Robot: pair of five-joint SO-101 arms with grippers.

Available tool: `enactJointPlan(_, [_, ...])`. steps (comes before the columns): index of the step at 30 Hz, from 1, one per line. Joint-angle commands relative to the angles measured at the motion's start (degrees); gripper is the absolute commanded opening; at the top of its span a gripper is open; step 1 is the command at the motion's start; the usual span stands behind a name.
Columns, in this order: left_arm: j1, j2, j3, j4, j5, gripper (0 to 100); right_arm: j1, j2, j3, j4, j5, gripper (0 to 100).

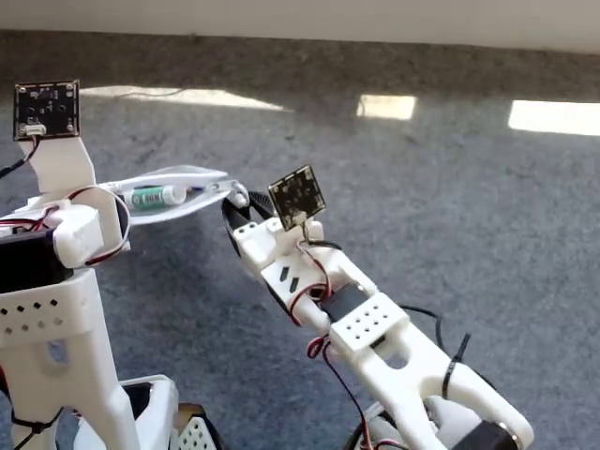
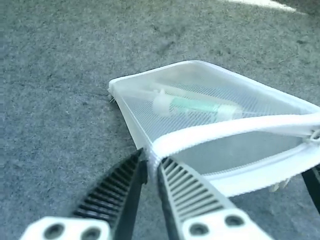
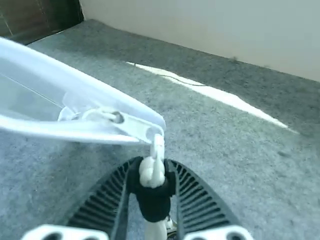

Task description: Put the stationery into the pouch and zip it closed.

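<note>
A white mesh pouch (image 1: 173, 199) is held up between the two arms over grey carpet. Inside it lies a white glue stick with a green label (image 2: 200, 107), also visible in the high view (image 1: 157, 197). My left gripper (image 2: 151, 167) is shut on the pouch's white zipper edge (image 2: 220, 131) at its corner. My right gripper (image 3: 154, 182) is shut on the zipper pull (image 3: 156, 162) at the pouch's other end (image 3: 75, 112). The pouch mouth gapes open between the two zipper bands.
Grey carpet (image 1: 450, 206) spreads all around with bright sunlight patches (image 1: 553, 117) at the far side. A pale wall (image 3: 225, 25) runs behind. A thin cable (image 3: 170, 77) lies on the carpet beyond the pouch.
</note>
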Motion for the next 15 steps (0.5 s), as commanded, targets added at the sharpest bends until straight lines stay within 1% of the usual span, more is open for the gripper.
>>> enactJointPlan(1, [-0.5,0.4,-0.2,-0.2,-0.6,1,0.0,-8.2,-0.9,10.4,0.9,0.5])
enactJointPlan(4, [-0.3,0.4,-0.2,-0.2,-0.6,3,0.0,-10.8,-1.0,15.6,1.0,0.5])
enactJointPlan(7, [-0.2,0.4,-0.2,-0.2,-0.6,10,-1.5,-11.3,-1.1,19.3,1.6,0.5])
enactJointPlan(11, [-0.2,0.4,-0.1,-0.2,-0.4,19,-5.0,-11.7,-1.1,25.0,7.8,0.5])
enactJointPlan(15, [-0.2,0.4,-0.5,-0.2,3.0,23,-7.6,-11.7,-1.2,28.3,10.3,0.5])
